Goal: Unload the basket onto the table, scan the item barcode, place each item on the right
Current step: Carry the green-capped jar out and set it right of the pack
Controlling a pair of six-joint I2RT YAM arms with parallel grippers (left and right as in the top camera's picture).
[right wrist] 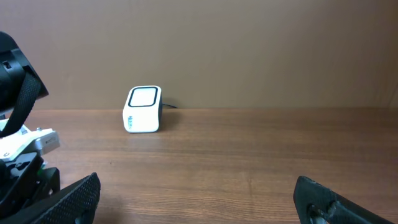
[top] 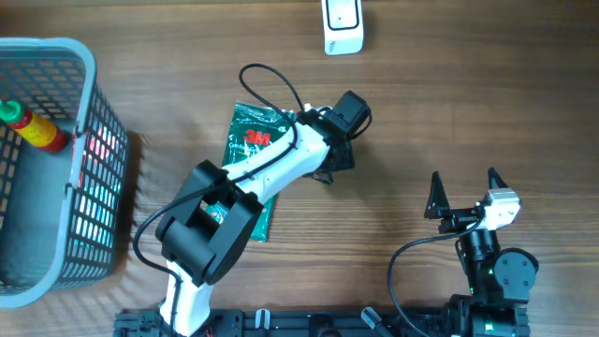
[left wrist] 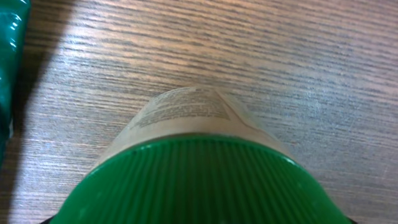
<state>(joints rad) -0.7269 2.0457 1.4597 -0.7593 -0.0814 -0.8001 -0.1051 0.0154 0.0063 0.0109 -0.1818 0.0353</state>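
Observation:
A tan-labelled container (left wrist: 186, 113) with a ribbed green cap (left wrist: 199, 183) fills the lower left wrist view, cap nearest the camera and body pointing down at the wood. My left gripper (top: 334, 161) is opening around it; its fingers are hidden behind the cap, and from overhead the arm covers the container. No barcode is visible, only fine print on the label. The white scanner (top: 343, 26) stands at the far edge, also seen in the right wrist view as the white scanner (right wrist: 142, 109). My right gripper (top: 463, 190) rests open at the near right, nothing between its fingers (right wrist: 74, 198).
A green 3M packet (top: 253, 140) lies flat under the left arm; its edge is the green packet (left wrist: 9, 56) at the left. A grey wire basket (top: 89, 159) at the far left holds a red and yellow bottle (top: 36, 131).

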